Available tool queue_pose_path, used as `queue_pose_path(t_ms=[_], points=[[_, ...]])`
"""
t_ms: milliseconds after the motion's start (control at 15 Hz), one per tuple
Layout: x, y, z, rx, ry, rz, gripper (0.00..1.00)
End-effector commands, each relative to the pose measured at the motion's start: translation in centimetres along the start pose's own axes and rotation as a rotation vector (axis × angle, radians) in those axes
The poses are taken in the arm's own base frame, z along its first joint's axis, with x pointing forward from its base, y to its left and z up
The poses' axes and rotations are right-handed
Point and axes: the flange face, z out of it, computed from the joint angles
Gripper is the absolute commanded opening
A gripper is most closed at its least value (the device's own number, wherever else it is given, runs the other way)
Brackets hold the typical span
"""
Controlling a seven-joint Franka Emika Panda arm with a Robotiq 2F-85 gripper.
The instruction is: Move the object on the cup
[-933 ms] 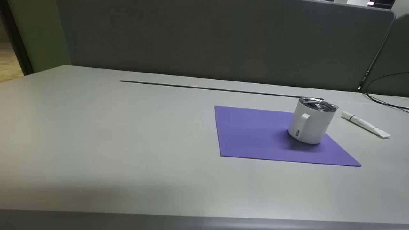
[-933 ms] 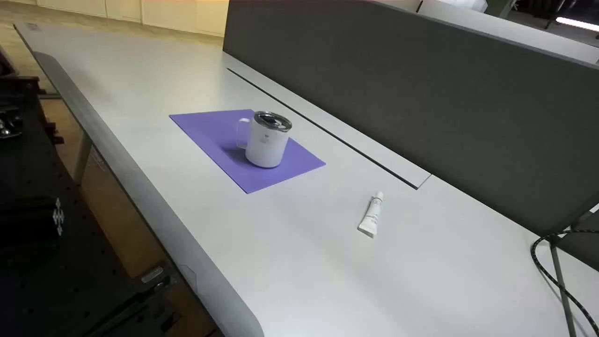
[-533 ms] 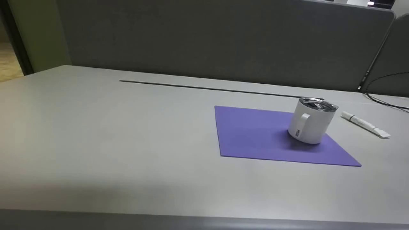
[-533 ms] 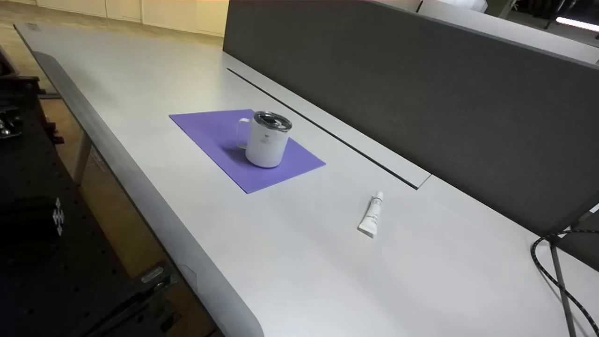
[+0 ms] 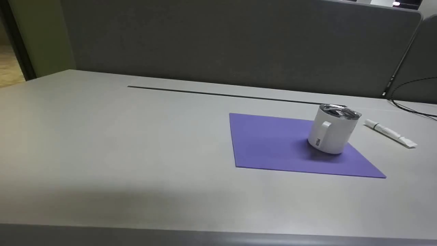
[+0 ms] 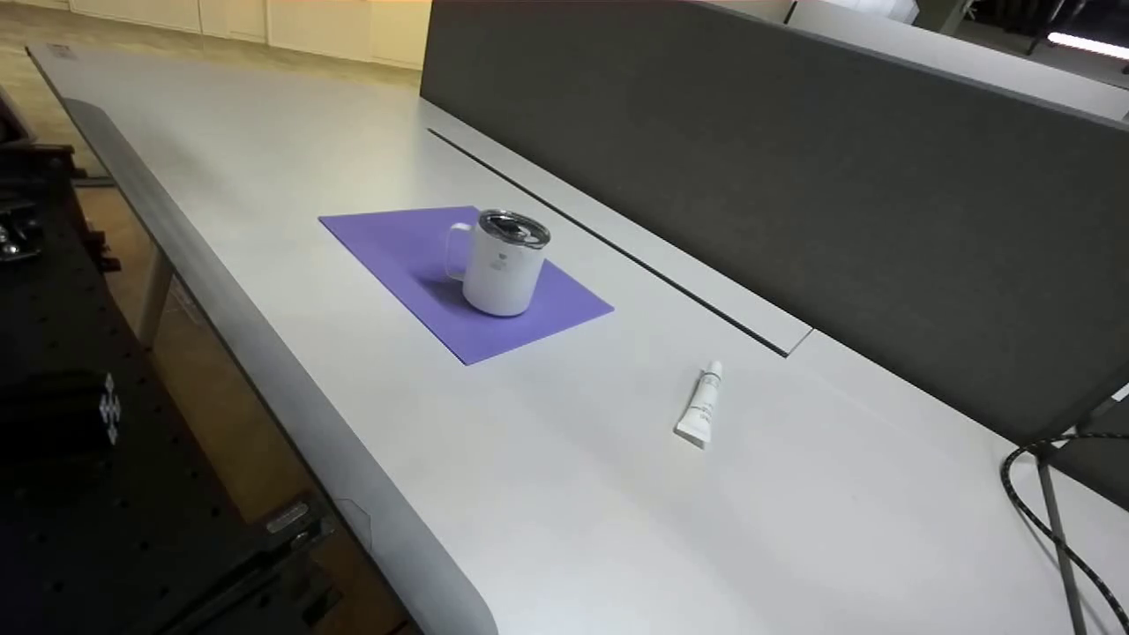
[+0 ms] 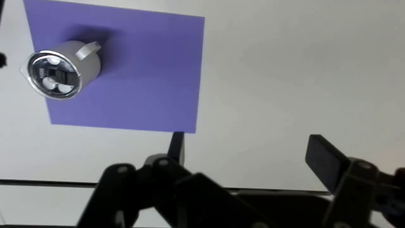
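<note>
Your fingers (image 7: 326,163) are hanging spread, empty. The cup (image 5: 336,135) is standing on the mat (image 5: 266,143), rightward in an exterior view. If reaching crooked, you're risking snagging its handle (image 7: 88,50), tipping it.

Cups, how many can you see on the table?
1. The white cup stands on the purple mat. Both exterior views and the wrist view show that same cup. Others could be hidden outside the pictures.

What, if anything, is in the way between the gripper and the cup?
Nothing visible. In the wrist view, only the mat and table show between the open gripper and the cup. The tube lies off the mat.
</note>
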Motion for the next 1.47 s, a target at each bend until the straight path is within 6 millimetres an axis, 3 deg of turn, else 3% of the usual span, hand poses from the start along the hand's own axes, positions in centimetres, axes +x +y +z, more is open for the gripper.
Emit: queue_pose_path(t_ms=[0, 333, 600, 867, 933, 1400], points=[[2.2, 6.1, 0.6, -0.062, 0.081, 0.071, 0.67], [4.7, 14.8, 3.1, -0.102, 0.152, 0.117, 0.31], [4.5, 19.0, 5.9, -0.067, 0.090, 0.170, 0.03], [3.3, 21.5, 7.8, -0.054, -0.004, 0.231, 0.00], [3.6, 20.8, 7.7, -0.065, 0.033, 0.203, 0.01], [3.2, 21.4, 8.2, -0.061, 0.002, 0.222, 0.01]])
